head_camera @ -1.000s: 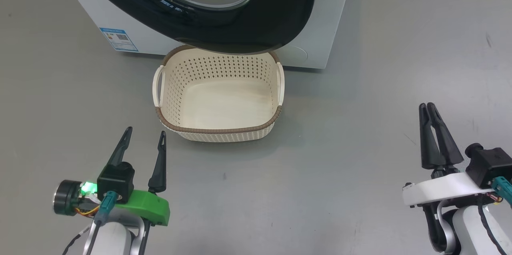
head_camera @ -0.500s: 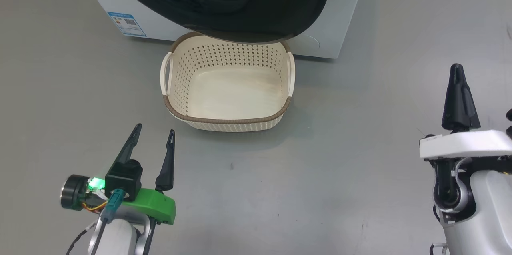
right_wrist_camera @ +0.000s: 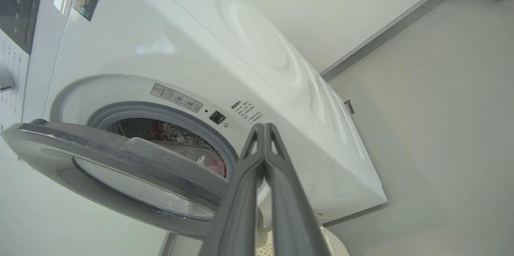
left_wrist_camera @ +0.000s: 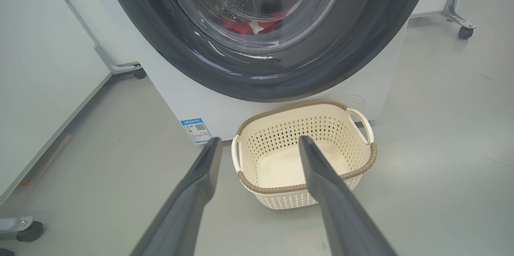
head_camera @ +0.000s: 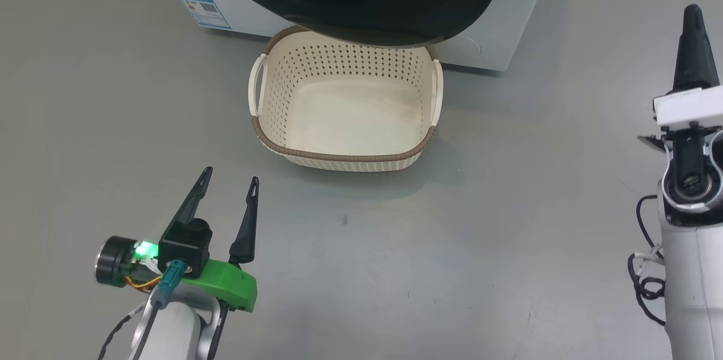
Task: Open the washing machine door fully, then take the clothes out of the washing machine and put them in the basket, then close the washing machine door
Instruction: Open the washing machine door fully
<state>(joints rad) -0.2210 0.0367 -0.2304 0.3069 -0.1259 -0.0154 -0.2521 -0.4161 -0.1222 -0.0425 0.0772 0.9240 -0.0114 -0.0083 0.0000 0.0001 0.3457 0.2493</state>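
Over the last 1 second the right gripper has lifted from the near right of the floor to the far right, level with the machine. Its 2 fingers, narrowly parted before, are now pressed flat together with nothing between them. The right wrist view has it aimed at the machine's front, just right of the door. The door there stands ajar, with a wedge of drum and red clothes showing behind its free edge.

The head camera has swung too, so the basket and machine sit further right in that picture. That is the camera, not a move of either.

The left gripper has not altered: fingers spread wide, empty, low at the near left and pointing at the basket.

The basket sits on the floor against the machine's foot, its far rim under the door's lower edge. It is empty. The clothes lie inside the drum, seen through the door's window in the left wrist view.

My reading is that step 1 of 3 is under way. The closed right fingers look set to work as a single prod or hook behind the door's right edge and swing it wider. Until the door is fully open, nothing can come out.
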